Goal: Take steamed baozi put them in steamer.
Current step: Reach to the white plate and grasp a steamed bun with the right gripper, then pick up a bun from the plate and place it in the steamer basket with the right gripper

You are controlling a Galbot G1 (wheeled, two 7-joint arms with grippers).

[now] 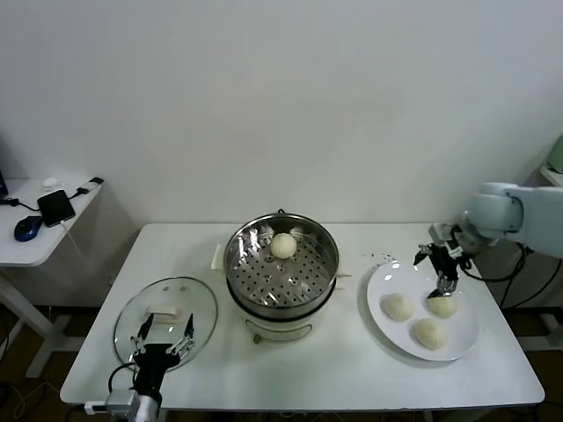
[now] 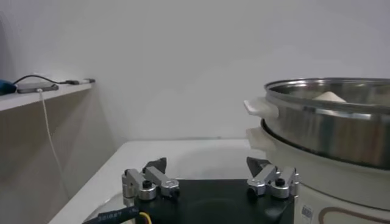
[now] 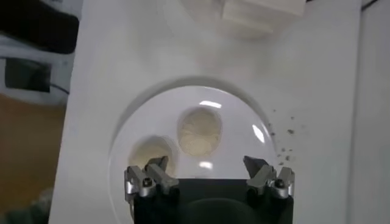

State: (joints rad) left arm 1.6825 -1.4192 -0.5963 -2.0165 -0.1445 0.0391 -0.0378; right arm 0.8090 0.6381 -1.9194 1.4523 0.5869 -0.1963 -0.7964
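Nearest, at the table's front left edge: left gripper [image 1: 164,338], parked, fingers spread wide, holding nothing, hovering over the near rim of a glass lid [image 1: 165,317] lying flat on the table [image 1: 334,369]. In the left wrist view, same gripper [image 2: 211,178] open, steamer wall close beside it.

Mid-table, centre: steamer [image 1: 281,268], lid off, perforated tray showing, one bun [image 1: 283,245] resting on the tray toward its far side. Top of that bun [image 2: 329,96] just peeping over the steel rim in the left wrist view.

To the right, well apart from the steamer: white plate [image 1: 462,345] bearing three buns — left [image 1: 397,306], near [image 1: 430,333], far right [image 1: 442,305].

Above the plate's far side: right gripper [image 1: 444,260], pointing down, fingers open wide, empty, its tips just over the far-right bun; contact cannot be told. From the right wrist view, gripper [image 3: 209,176] spread above the plate [image 3: 128,128], one bun [image 3: 200,130] between and beyond the fingertips, another bun [image 3: 149,153] beside the finger [image 3: 152,173] on one side.

Farther back left: side table with a phone [image 1: 55,207] and a mouse [image 1: 27,228].
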